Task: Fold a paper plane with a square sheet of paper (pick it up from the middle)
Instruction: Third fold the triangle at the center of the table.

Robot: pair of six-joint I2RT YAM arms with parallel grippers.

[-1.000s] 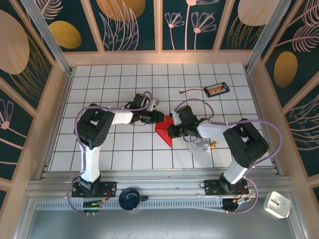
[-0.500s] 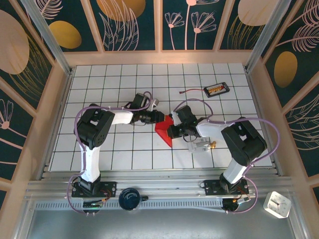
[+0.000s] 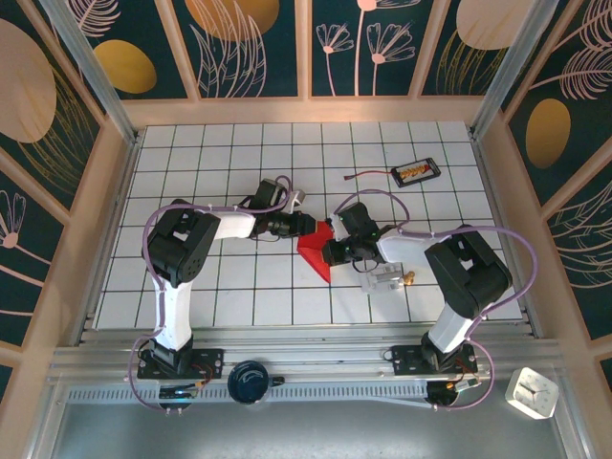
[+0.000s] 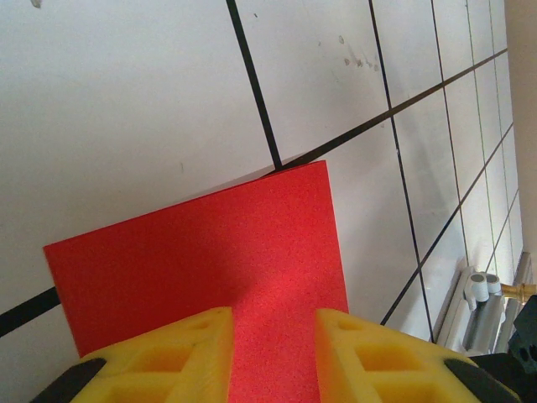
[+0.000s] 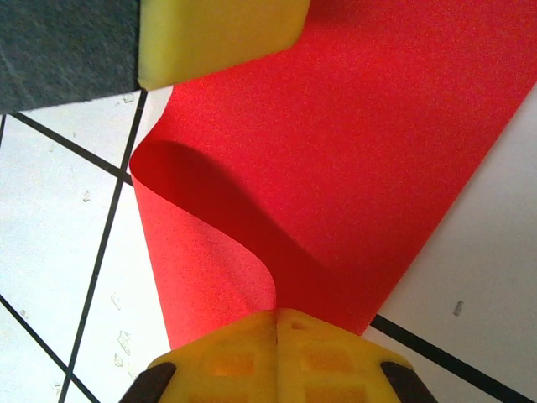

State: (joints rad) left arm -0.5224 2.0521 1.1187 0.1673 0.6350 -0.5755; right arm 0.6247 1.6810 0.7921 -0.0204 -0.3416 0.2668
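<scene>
The square sheet of paper (image 3: 316,254) is bright red and lies partly folded on the white grid table (image 3: 191,172), between the two arms. My left gripper (image 3: 311,228) rests at its far edge. In the left wrist view its yellow fingers (image 4: 180,353) stand apart over the flat red paper (image 4: 210,252), with the left gripper (image 4: 273,323) open. My right gripper (image 3: 329,251) comes in from the right. In the right wrist view the right gripper (image 5: 277,315) is shut on a curled-up fold of the paper (image 5: 361,143). A left finger (image 5: 218,34) presses the sheet's far side.
A small black tray with a cable (image 3: 416,172) lies at the back right. A clear plastic piece (image 3: 382,277) sits just right of the right gripper and appears at the left wrist view's edge (image 4: 482,290). Wooden walls (image 3: 124,191) ring the table.
</scene>
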